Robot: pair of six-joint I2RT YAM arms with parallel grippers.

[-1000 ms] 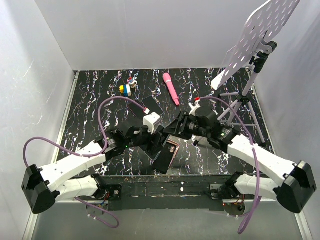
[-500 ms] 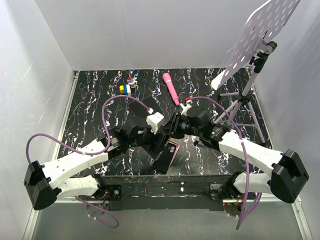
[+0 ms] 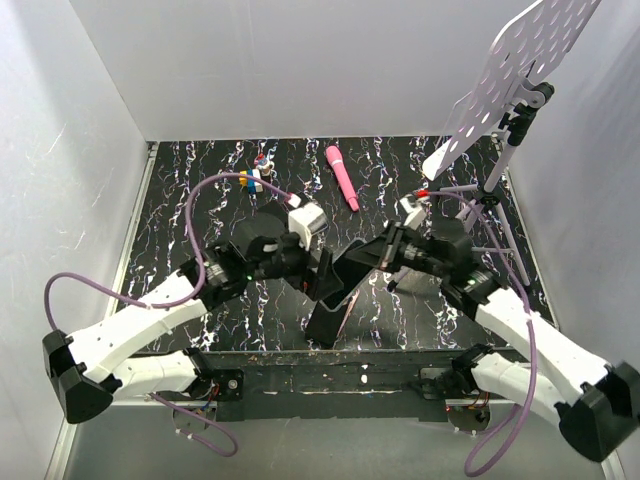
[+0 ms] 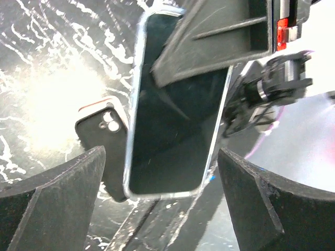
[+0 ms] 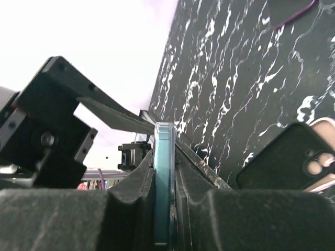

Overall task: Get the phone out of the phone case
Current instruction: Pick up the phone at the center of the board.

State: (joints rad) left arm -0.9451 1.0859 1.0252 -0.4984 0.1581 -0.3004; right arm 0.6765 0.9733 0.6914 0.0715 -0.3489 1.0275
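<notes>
The phone (image 4: pixel 178 104) is black with a glossy screen and a pale shiny rim. It stands on edge above the table near the front edge (image 3: pixel 330 305). My right gripper (image 5: pixel 165 209) is shut on its upper end, with the phone's teal side edge (image 5: pixel 163 178) pinched between the pads; from above the gripper (image 3: pixel 357 262) is over the phone. My left gripper (image 4: pixel 162 209) is open, its jaws wide on either side of the phone's lower end and not touching it; from above it (image 3: pixel 320 278) is just left of the phone. The pink phone case (image 4: pixel 102 138) lies flat and empty under the phone, dark inside up, and also shows in the right wrist view (image 5: pixel 293 157).
A pink wand (image 3: pixel 341 177) lies at the back centre. Small coloured blocks (image 3: pixel 254 179) sit at the back left. A tripod stand (image 3: pixel 482 210) with a white perforated plate (image 3: pixel 520 70) fills the right back. A dark purple-rimmed phone (image 5: pixel 290 10) lies flat further back. White walls enclose the table.
My right arm has risen a little and its gripper has closed on the phone. My left wrist has risen a little. The case stays on the table.
</notes>
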